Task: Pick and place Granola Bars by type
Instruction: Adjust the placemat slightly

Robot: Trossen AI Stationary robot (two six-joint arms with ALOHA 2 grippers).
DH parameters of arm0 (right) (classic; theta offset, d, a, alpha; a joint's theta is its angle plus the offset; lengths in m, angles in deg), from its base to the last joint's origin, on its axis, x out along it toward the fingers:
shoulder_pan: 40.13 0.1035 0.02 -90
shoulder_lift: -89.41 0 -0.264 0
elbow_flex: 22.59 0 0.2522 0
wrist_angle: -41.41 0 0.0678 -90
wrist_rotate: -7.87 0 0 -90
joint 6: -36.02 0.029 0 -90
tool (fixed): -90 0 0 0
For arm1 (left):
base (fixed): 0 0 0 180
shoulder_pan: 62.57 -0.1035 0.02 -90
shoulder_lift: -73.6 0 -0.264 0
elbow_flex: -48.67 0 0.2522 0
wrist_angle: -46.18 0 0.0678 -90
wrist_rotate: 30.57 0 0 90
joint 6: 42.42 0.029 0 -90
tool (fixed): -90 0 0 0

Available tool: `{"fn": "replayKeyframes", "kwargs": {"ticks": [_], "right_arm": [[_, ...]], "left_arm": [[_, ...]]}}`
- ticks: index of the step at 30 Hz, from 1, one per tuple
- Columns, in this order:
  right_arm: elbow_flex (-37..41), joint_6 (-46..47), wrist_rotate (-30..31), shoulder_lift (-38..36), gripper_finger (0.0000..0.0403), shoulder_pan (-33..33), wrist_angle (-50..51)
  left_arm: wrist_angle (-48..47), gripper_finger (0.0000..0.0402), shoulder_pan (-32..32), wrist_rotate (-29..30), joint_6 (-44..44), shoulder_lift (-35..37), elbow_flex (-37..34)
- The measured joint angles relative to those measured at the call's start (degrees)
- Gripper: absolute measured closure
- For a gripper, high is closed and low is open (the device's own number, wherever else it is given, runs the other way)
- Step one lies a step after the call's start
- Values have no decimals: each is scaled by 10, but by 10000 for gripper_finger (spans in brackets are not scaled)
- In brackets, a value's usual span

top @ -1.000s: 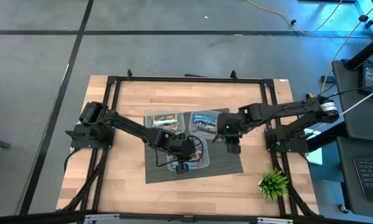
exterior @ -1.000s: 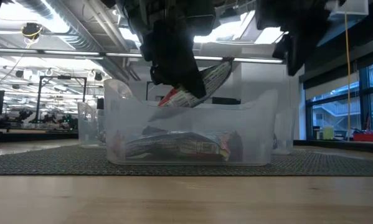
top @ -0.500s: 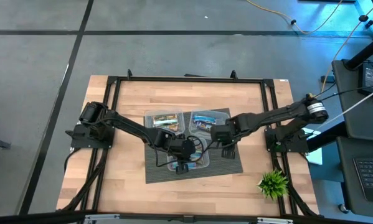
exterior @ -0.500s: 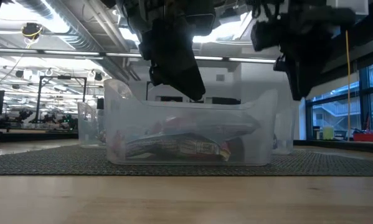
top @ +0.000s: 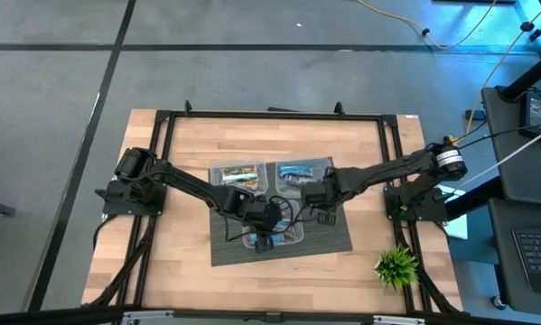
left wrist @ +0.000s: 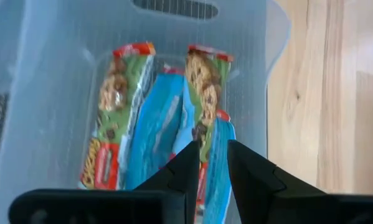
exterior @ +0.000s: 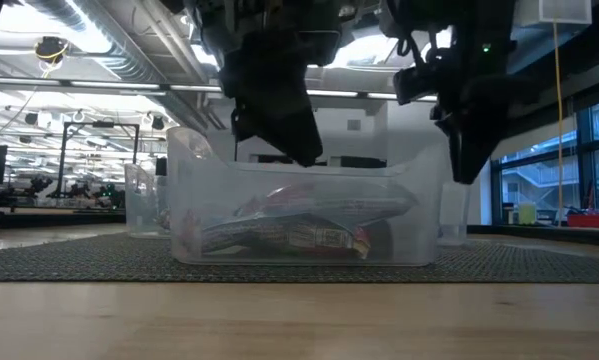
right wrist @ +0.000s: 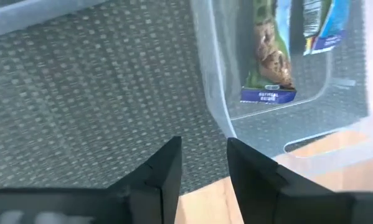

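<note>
Evidently the granola bars (left wrist: 155, 130) are lying loose in the clear tub (left wrist: 43, 93), looking light, crinkly and slippery; pinching mid-length across the wrapper seems safest. Left claw (left wrist: 208, 165) is hovering above, narrowly parted, empty. Right claw (right wrist: 203, 163) is hanging slightly spread over the mat (right wrist: 80, 87).

a robotics lab or open workshop: exposed ceiling ducts (exterior: 99, 40), strip lights, distant workbenches (exterior: 49, 205), loose cables (top: 451, 36) on grey concrete floor (top: 53, 81), a laptop (top: 534, 244) beside the framed wooden surface (top: 189, 144).

Green-red and blue granola bars (left wrist: 155, 130) were seen in a clear tub (left wrist: 43, 93); the grey mat (right wrist: 80, 87) appeared woven.
</note>
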Motion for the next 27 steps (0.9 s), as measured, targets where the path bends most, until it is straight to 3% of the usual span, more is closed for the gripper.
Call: {"fn": "replayKeyframes", "kwargs": {"ticks": [8, 16, 22, 27], "right_arm": [[0, 0, 24, 1, 272, -4, 2], [0, 24, 12, -31, 272, 10, 37], [0, 29, -26, -89, 272, 46, 51], [0, 28, -28, -96, 272, 87, 46]], "left_arm": [[-64, 324, 3, -57, -44, 5, 0], [-84, 323, 34, -26, -118, 57, 0], [-133, 324, 84, 12, -262, 77, 1], [-193, 324, 149, 39, -397, 65, 0]]}}
